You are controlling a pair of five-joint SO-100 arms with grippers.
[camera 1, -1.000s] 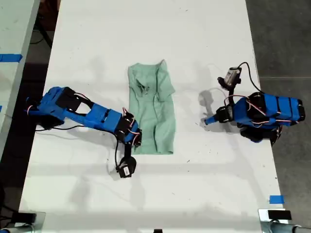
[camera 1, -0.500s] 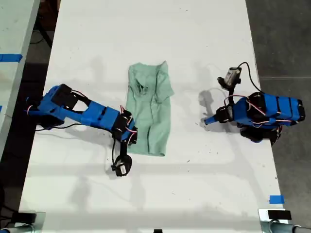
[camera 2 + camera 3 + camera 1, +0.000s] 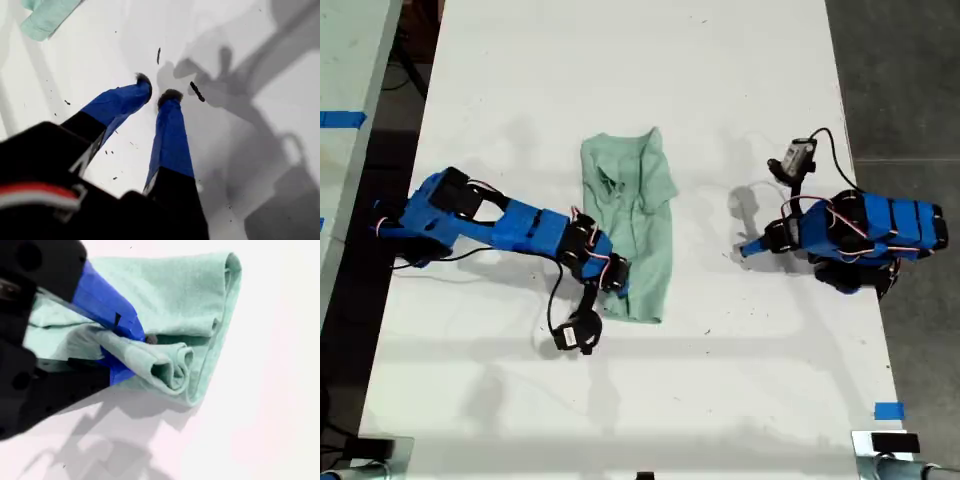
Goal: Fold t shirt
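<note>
The t shirt (image 3: 633, 225) lies near the middle of the white desk (image 3: 620, 60), already narrowed into a long strip that runs from the desk's far half toward its near edge, with the collar end farther from the exterior camera. That suggests a side fold is what is in hand now. The second gripper (image 3: 140, 352), on the arm at the exterior view's left, is clamped on the hem end of the strip: in its wrist view the blue jaws pinch a bunched roll of mint fabric, and the layers beside it curl up off the desk. In the exterior view that near end looks slightly gathered and pulled in at the corner by the arm. The first gripper (image 3: 156, 95) sits well apart from the garment, toward the desk's edge at the exterior view's right, its tips narrowly parted just over bare desk and holding nothing; only a corner of the shirt shows far off in its wrist view. What comes next is to let go of the folded-in side edge.
</note>
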